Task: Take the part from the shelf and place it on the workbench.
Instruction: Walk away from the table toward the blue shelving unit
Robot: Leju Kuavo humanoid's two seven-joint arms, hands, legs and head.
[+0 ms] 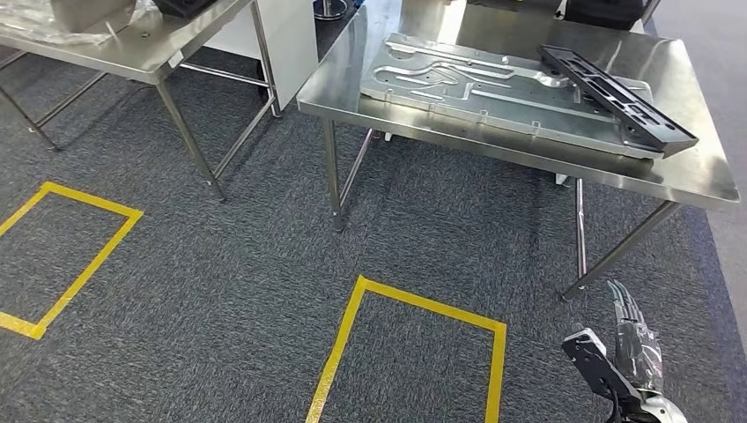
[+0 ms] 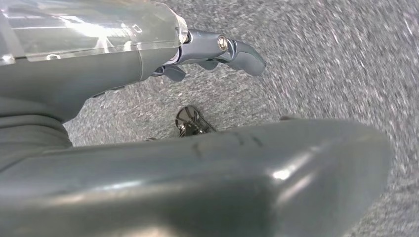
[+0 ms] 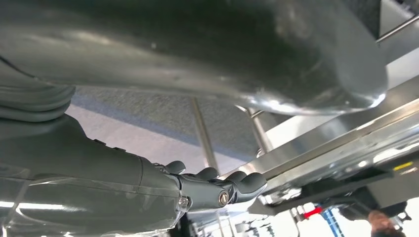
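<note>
Hands hold nothing: right hand [image 1: 627,357] points forward, about level, and left hand [image 2: 217,52] hangs down, fingers loose. Black part [image 1: 617,95] sticks past the metal plate [image 1: 493,88] on the surface [image 1: 696,172]; a bump might tip it off.

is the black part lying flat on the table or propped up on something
Propped: the black part rests on the metal plate on the table, its near end jutting past the plate's edge.
</note>
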